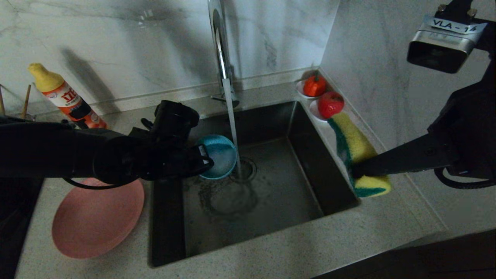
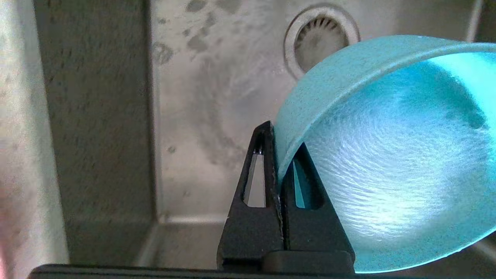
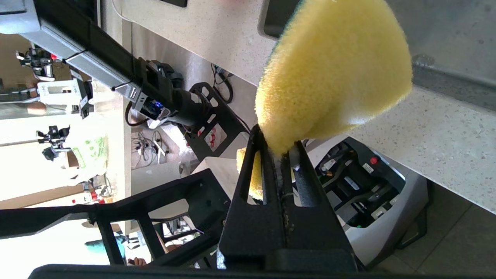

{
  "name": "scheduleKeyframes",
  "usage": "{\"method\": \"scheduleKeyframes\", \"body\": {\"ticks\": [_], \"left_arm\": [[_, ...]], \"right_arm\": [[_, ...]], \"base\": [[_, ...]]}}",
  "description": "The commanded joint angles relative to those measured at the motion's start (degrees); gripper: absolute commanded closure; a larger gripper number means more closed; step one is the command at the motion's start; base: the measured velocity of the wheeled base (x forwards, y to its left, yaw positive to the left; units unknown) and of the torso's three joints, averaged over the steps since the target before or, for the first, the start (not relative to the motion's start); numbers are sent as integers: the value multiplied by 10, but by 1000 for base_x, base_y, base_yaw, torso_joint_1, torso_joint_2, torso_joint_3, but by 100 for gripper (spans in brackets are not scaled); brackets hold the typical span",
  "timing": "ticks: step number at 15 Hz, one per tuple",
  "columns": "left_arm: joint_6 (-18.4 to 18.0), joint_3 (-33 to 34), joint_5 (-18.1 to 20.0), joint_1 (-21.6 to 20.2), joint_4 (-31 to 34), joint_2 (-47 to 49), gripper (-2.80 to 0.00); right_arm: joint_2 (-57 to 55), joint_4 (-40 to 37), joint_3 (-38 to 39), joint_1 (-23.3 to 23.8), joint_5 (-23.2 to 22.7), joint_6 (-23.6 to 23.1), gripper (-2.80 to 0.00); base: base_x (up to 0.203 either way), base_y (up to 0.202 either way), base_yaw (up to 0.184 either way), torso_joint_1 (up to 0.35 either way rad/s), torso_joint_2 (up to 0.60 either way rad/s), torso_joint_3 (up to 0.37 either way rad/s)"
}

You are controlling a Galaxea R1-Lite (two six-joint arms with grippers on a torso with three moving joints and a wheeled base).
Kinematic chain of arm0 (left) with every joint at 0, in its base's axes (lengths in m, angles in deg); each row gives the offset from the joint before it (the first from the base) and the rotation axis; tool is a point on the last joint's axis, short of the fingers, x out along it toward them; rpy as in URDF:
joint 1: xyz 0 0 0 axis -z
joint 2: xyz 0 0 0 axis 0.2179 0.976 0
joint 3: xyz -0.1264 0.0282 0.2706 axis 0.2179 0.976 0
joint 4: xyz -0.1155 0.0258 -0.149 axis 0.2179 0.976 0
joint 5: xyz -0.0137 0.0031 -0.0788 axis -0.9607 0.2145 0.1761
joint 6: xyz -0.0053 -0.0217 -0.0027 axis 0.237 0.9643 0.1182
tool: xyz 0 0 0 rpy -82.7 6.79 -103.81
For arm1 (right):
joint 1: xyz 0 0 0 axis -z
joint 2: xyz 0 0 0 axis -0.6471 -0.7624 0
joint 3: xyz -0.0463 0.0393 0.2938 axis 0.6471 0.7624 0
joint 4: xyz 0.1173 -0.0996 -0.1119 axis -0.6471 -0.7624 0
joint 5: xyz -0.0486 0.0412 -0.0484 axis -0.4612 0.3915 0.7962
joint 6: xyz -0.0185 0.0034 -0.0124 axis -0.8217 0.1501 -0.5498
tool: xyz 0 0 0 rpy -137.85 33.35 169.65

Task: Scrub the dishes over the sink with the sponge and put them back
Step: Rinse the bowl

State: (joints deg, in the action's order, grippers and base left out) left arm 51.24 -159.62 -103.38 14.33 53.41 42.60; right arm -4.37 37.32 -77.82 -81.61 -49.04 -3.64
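Observation:
My left gripper (image 1: 207,162) (image 2: 279,149) is shut on the rim of the teal-blue bowl (image 1: 219,155) (image 2: 391,155). It holds the bowl tilted over the dark sink (image 1: 302,182), beside the running water stream (image 1: 232,128) and above the drain strainer (image 1: 245,169) (image 2: 321,37). Over the counter at the sink's right edge, my right gripper (image 1: 354,170) (image 3: 277,145) is shut on the yellow sponge (image 1: 354,147) (image 3: 333,73) with its green scouring face. The pink plate (image 1: 97,219) lies on the counter left of the sink. Two wooden chopsticks (image 1: 25,101) stand at the far left.
A chrome faucet (image 1: 221,50) rises behind the sink with water flowing. A yellow-capped orange bottle (image 1: 64,97) leans at the back left. Two white saucers with red fruit (image 1: 323,97) sit at the back right corner by the marble wall.

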Motion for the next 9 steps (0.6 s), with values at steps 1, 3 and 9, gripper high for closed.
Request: {"method": "scheduleKeyframes", "body": {"ticks": [1, 3, 9], "left_arm": [[-5, 26, 9, 0, 0, -16, 0], [-41, 58, 14, -1, -7, -31, 0], [-168, 159, -31, -11, -152, -160, 0]], "right_arm": [[-1, -3, 2, 0, -1, 1, 0], [-1, -3, 3, 1, -1, 2, 0], [-1, -3, 19, 3, -1, 2, 0]], "base": [[0, 0, 0, 0, 0, 0], [0, 0, 0, 0, 0, 0], [0, 0, 0, 0, 0, 0]]}}
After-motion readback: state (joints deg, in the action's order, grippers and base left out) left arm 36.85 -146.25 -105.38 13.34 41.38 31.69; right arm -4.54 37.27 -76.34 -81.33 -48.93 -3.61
